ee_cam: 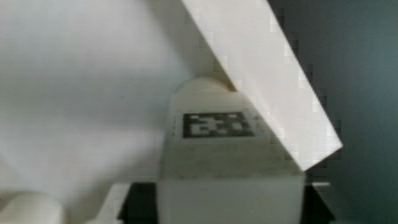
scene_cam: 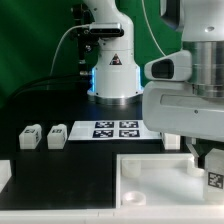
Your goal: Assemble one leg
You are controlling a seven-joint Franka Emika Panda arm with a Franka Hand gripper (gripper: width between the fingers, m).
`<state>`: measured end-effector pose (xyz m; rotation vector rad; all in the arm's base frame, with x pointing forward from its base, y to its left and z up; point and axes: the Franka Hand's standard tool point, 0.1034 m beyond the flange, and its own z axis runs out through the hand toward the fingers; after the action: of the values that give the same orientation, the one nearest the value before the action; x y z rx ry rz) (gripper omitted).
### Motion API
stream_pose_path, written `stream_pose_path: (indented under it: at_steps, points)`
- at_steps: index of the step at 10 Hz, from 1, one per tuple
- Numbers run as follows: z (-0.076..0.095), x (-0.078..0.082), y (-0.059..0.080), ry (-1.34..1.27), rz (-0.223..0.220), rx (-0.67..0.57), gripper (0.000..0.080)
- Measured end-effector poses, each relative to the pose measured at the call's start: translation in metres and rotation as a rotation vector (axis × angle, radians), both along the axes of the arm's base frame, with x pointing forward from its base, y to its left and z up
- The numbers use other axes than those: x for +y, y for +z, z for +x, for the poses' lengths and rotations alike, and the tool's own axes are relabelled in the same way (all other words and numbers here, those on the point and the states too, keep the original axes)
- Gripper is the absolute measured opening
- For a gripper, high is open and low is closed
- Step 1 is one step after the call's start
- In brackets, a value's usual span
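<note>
My gripper (scene_cam: 211,168) is at the exterior view's lower right, over the right part of the large white panel (scene_cam: 150,186). It is shut on a leg (scene_cam: 214,180), a small white post with a black-and-white tag. In the wrist view the leg (ee_cam: 217,140) stands between the dark fingers (ee_cam: 135,198) of the gripper (ee_cam: 226,202), its tip against the panel's raised rim (ee_cam: 267,80). The panel's flat face (ee_cam: 80,90) fills the left of that view. Two more legs (scene_cam: 30,136) (scene_cam: 57,133) lie on the black table at the exterior view's left.
The marker board (scene_cam: 111,128) lies on the table before the robot's base (scene_cam: 112,70). A small white block (scene_cam: 172,142) sits right of it, partly behind the arm. A round white shape (ee_cam: 36,205) shows on the panel near the gripper.
</note>
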<state>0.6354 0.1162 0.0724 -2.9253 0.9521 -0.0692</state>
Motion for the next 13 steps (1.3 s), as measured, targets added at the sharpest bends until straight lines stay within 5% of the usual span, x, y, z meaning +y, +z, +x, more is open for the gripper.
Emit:
stream_pose_path:
  at_steps: [7, 13]
  points:
    - [0.0, -0.005, 0.002, -1.27, 0.184, 0.184, 0.0295]
    - [-0.004, -0.013, 0.002, -1.411, 0.156, 0.172, 0.0305]
